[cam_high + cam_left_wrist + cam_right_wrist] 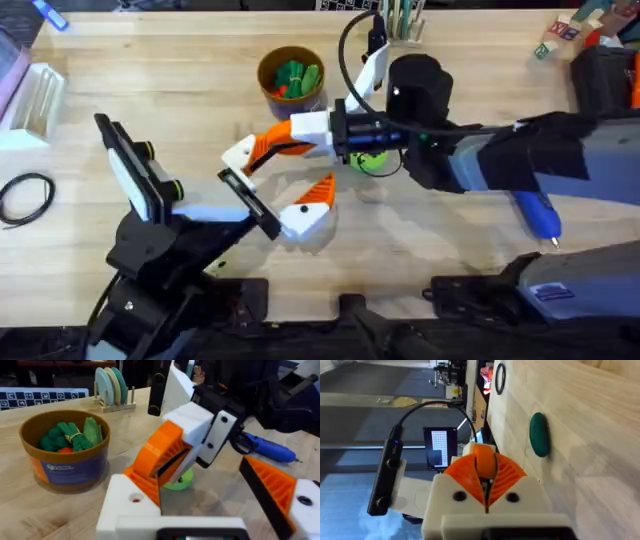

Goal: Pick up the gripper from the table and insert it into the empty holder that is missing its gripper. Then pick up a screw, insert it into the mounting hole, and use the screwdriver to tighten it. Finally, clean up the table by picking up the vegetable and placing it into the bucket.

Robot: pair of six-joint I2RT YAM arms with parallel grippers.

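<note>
One gripper (160,457) in right hand (262,150)

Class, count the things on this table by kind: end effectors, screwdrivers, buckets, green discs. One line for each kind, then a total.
End effectors: 2, left end effector, right end effector
Screwdriver: 1
Bucket: 1
Green disc: 1
Total: 5

Robotics lab, calibration checkerboard (42,396), wooden workbench (180,110)
</note>
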